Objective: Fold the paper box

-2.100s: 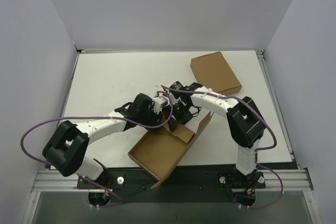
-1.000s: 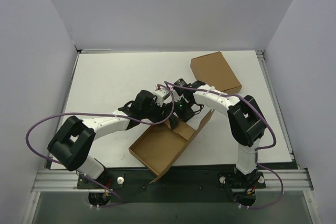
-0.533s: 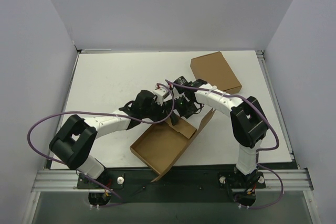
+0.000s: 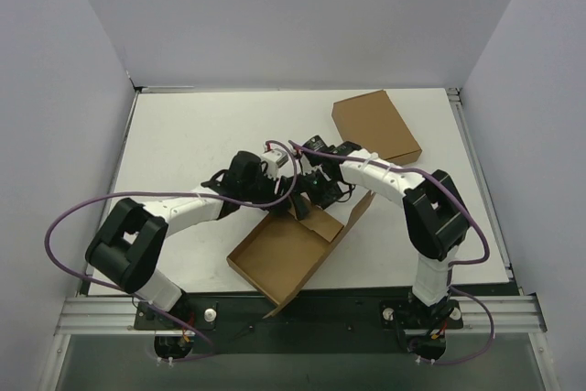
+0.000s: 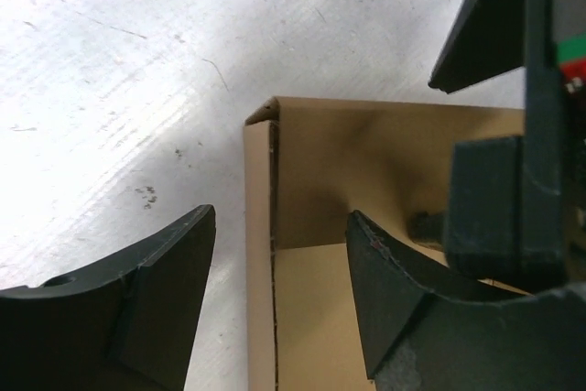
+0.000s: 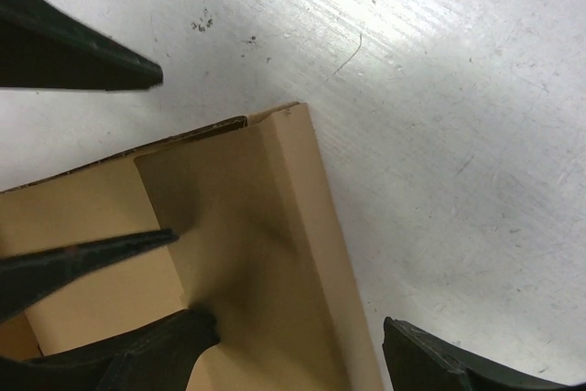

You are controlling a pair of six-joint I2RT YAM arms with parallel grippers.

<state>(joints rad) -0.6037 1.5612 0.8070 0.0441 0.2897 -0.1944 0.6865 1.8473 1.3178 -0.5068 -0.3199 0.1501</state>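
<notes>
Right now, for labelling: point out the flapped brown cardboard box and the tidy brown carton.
flapped brown cardboard box (image 4: 279, 261): top view, inner panel.
tidy brown carton (image 4: 376, 125): top view, top face.

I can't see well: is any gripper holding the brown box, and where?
Nothing is held. The left gripper and right gripper are both open, each straddling a wall of the paper box near its far corner without pinching it.

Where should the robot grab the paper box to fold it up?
Probably the thin raised wall at the far corner of the paper box, coming straight down from above. It stands upright, with bare table outside and a hollow inside, so jaws can straddle it.
</notes>
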